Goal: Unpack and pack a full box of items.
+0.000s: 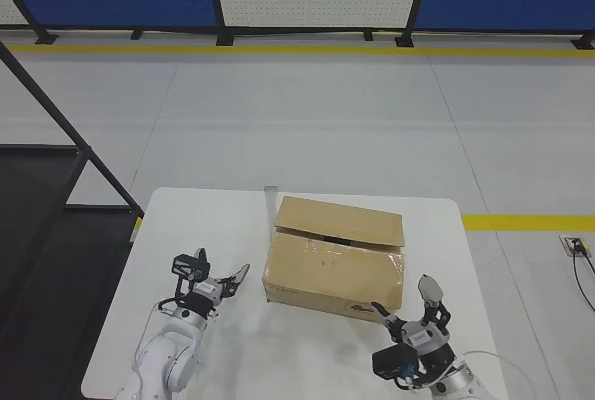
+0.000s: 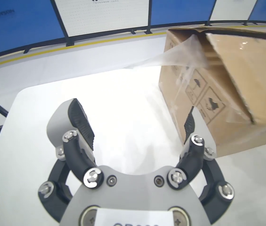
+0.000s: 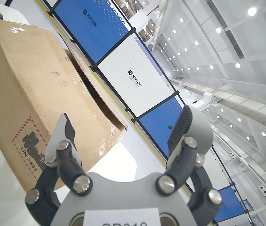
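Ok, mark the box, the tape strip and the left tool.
box (image 1: 327,262): top view, top flap.
tape strip (image 2: 170,57): left wrist view, stretched middle.
left tool (image 2: 133,109): left wrist view, between its fingertips.

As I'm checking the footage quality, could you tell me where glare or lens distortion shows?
Left wrist view: fence panels curve, the white table glares ahead of the left gripper. Right wrist view: ceiling lamps blaze, tape on the box glints. Top view: even light, floor lines straight.

**My gripper, open beside the box**

My right gripper (image 3: 125,128) holds its ribbed black pads (image 3: 180,128) wide apart with nothing between them. The brown cardboard box (image 3: 29,76) stands near on the white table (image 3: 128,158), its top flaps slightly agape.
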